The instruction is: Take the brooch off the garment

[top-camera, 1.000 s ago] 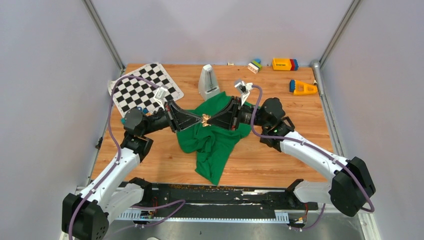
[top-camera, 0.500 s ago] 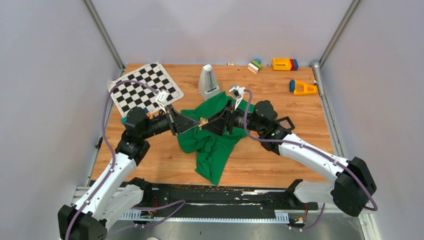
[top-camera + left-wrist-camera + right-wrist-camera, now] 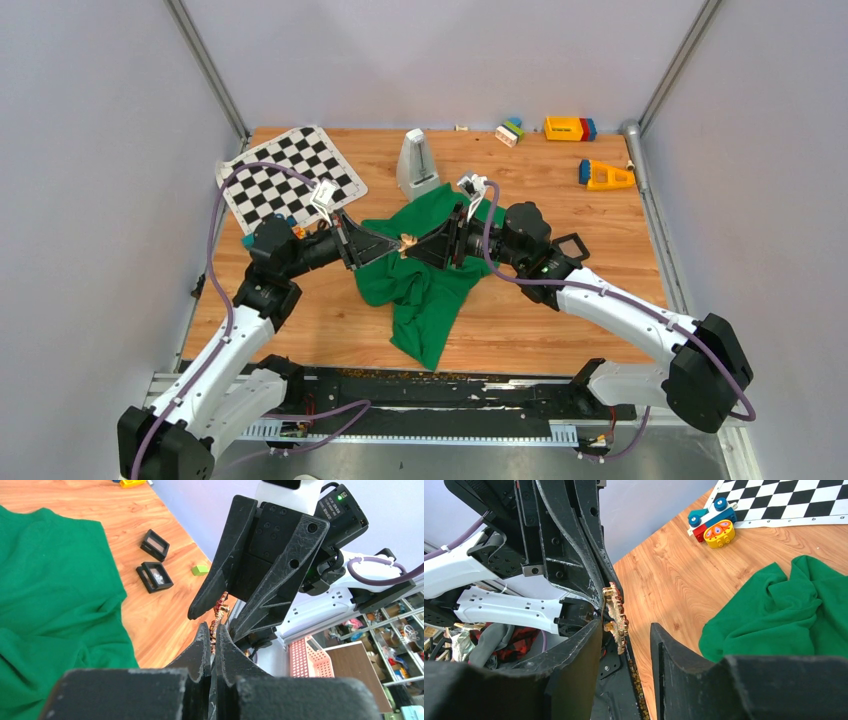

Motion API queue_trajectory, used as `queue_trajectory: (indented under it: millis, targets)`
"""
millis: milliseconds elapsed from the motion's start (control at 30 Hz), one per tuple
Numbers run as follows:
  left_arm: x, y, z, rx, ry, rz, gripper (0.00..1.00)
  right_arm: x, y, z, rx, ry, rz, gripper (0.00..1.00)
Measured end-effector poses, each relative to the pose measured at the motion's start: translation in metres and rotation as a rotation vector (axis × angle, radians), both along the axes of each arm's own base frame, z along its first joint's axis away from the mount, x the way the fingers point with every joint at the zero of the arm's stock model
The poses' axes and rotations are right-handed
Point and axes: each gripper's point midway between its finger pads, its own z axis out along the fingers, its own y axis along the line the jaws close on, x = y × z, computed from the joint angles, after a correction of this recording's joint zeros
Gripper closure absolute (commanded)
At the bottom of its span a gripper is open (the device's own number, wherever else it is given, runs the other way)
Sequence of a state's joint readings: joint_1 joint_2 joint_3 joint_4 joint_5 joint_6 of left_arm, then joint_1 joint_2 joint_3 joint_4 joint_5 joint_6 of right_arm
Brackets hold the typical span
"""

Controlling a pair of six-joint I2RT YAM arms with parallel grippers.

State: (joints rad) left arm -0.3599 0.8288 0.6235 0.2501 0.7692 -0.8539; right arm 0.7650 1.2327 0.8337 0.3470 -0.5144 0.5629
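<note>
The brooch (image 3: 407, 241), a small red-and-gold speckled piece, hangs in the air above the green garment (image 3: 425, 290), which lies crumpled on the table. My left gripper (image 3: 213, 627) is shut on the brooch (image 3: 218, 611), pinching its lower edge. From the opposite side my right gripper (image 3: 626, 626) stands open, one jaw on either side of the brooch (image 3: 615, 611) and neither touching it. No cloth shows on the brooch. In the top view the two grippers meet tip to tip, the left gripper (image 3: 396, 246) against the right gripper (image 3: 419, 244).
A chequered mat (image 3: 290, 175) lies back left with a small toy (image 3: 711, 525) at its edge. A grey metronome-shaped object (image 3: 415, 160) stands behind the garment. Coloured blocks (image 3: 570, 128) sit at the back right. Two black square frames (image 3: 155, 576) lie right of the garment.
My right gripper was shut at the brooch and has opened. Both grippers have shifted slightly down, and the left one still holds the brooch.
</note>
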Motion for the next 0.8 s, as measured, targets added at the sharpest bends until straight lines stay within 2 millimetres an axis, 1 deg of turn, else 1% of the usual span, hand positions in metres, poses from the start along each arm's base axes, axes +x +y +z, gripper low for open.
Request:
queue_trajectory:
  millis: [133, 233, 467, 700, 800]
  targets:
    - [-0.0005, -0.0009, -0.0013, -0.01, 0.011, -0.007, 1.0, 0.0, 0.0, 0.0, -0.001, 0.001, 0.0, 0.54]
    - [-0.0009, -0.0011, -0.0003, -0.014, 0.008, -0.009, 1.0, 0.0, 0.0, 0.0003, 0.0, 0.001, 0.0, 0.54]
    - [-0.0016, -0.0015, 0.0007, -0.022, 0.011, -0.013, 1.0, 0.0004, 0.0001, 0.0011, -0.001, 0.003, -0.002, 0.61]
    - [-0.0024, -0.0019, 0.0022, -0.036, 0.004, -0.018, 1.0, 0.0021, 0.0024, 0.0048, 0.002, 0.003, 0.0, 0.71]
    - [-0.0025, -0.002, 0.003, -0.041, 0.006, -0.018, 1.0, 0.0022, 0.0025, 0.0051, 0.002, 0.003, 0.0, 0.73]
